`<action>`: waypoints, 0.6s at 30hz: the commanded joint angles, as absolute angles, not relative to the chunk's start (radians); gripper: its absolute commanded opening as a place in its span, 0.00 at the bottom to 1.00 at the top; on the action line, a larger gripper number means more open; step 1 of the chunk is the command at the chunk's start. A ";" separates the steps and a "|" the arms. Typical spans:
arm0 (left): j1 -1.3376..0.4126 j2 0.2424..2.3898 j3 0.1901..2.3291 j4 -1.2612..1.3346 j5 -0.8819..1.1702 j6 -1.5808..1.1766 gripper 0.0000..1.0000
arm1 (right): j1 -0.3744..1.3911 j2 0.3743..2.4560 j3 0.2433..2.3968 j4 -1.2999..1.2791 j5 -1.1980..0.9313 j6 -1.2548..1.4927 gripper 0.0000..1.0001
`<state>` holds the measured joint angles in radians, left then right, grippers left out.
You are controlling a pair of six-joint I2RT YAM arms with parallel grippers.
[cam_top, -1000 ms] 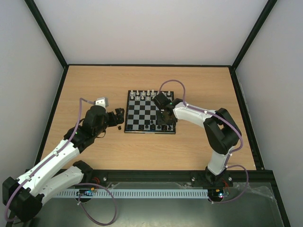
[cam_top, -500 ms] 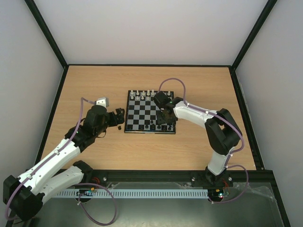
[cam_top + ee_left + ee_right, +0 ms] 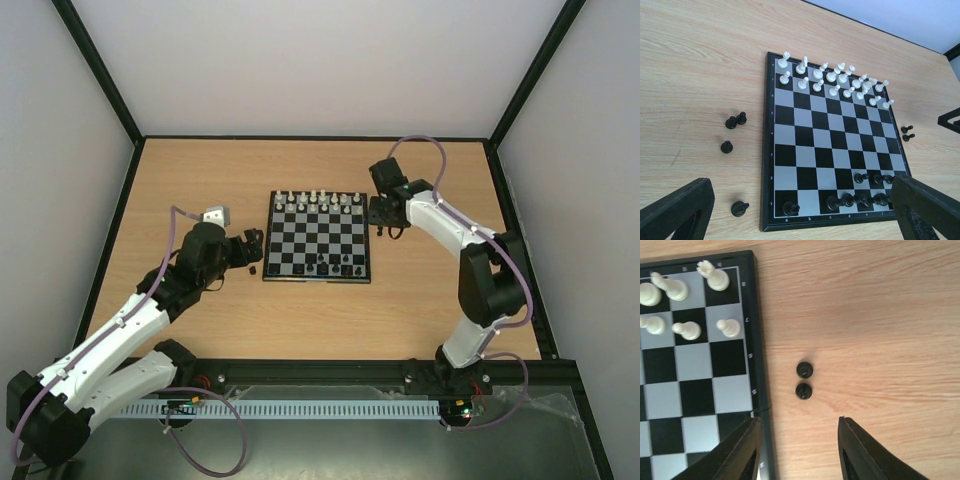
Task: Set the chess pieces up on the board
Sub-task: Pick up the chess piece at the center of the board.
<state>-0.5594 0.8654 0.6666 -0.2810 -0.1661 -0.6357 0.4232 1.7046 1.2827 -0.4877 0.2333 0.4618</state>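
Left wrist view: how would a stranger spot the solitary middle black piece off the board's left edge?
Start at the chessboard on the table and look off its left edge. The wanted piece stands alone, nearer the camera than the close pair and farther than the piece by the board's near corner.

From above, we cannot tell the kinds of the chess pieces (image 3: 345, 264); they are too small. The lower edge cuts off the fingers (image 3: 677, 212) of the left gripper (image 3: 800, 182), and one covers the near right corner of the board (image 3: 805, 118). The right wrist view crops the board at left and bottom.
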 commanded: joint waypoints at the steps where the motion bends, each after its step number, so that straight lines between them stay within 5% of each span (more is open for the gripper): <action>1: -0.553 0.853 0.675 -0.284 -0.177 -0.627 1.00 | 0.399 1.784 1.315 -0.495 0.217 0.445 0.41; 18: -0.549 0.850 0.665 -0.285 -0.189 -0.625 0.99 | 0.382 1.932 1.314 -0.456 0.221 0.438 0.32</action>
<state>-0.5587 0.8505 0.6666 -0.2829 -0.1764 -0.6357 0.3916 1.9022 1.3003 -0.4385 0.2035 0.4488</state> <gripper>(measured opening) 0.994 0.335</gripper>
